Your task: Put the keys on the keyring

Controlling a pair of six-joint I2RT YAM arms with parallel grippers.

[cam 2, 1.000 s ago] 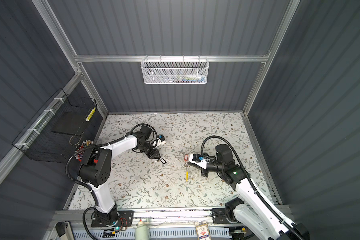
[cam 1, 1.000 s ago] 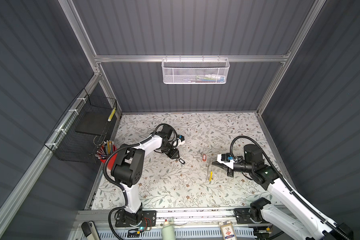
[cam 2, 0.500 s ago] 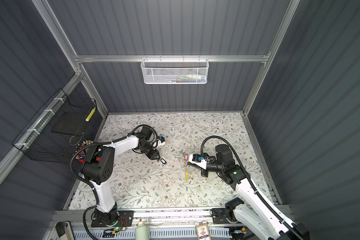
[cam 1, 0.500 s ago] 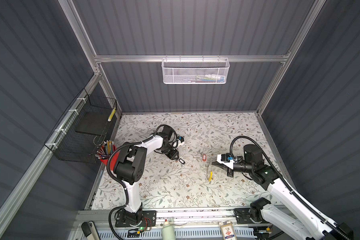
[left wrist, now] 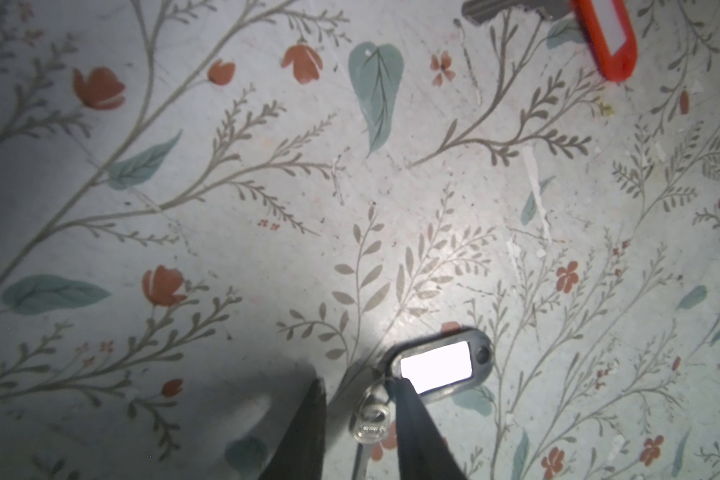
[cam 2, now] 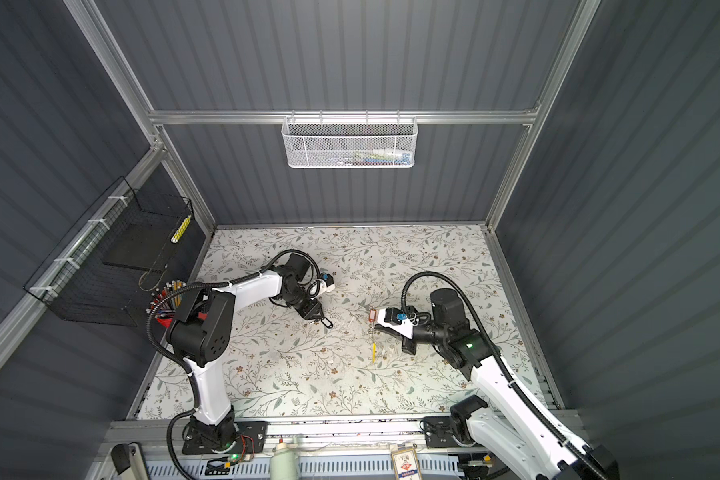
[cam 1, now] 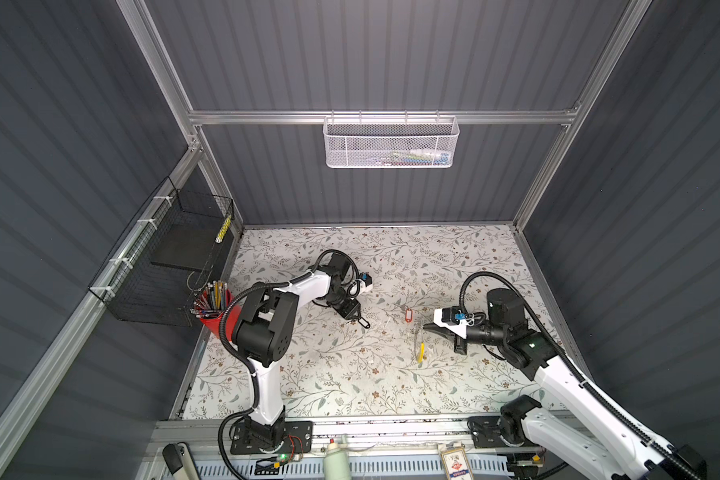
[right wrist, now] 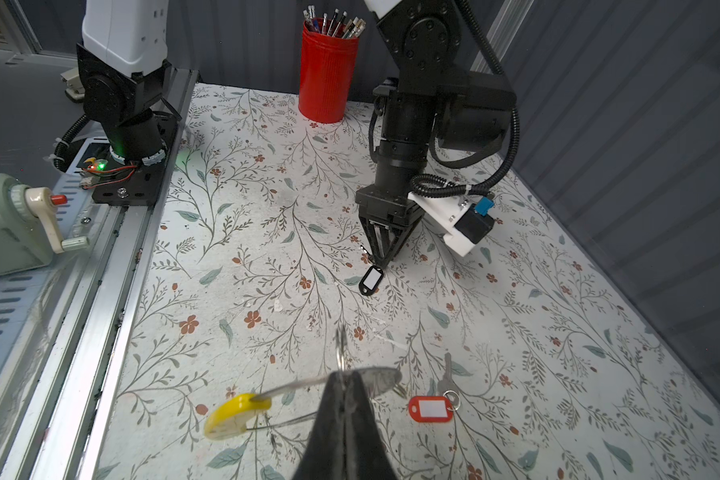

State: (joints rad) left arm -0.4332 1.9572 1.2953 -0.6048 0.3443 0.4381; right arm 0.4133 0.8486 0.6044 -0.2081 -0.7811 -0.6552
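Observation:
The black-rimmed tag with a white label (left wrist: 437, 368) lies on the floral mat, its silvery key (left wrist: 371, 419) attached by a small ring. My left gripper (left wrist: 359, 380) is open and pointed down at it. Its fingers straddle the key's head; one finger touches the tag's end. In both top views the left gripper (cam 1: 355, 319) (cam 2: 319, 319) sits left of centre. My right gripper (right wrist: 344, 374) is shut on the keyring (right wrist: 300, 384), a thin hoop with a yellow segment (right wrist: 235, 415), held well above the mat. The red-tagged key (right wrist: 430, 409) (cam 1: 408, 314) lies beside it.
A red cup of pencils (cam 1: 215, 309) stands at the mat's left edge below a black wire basket (cam 1: 171, 266). A white mesh basket (cam 1: 389, 143) hangs on the back wall. A green pencil sharpener (right wrist: 9, 224) sits on the front rail.
The left arm's upper links shifted slightly while its gripper stayed at the black-tagged key. The right arm and keyring have not moved.

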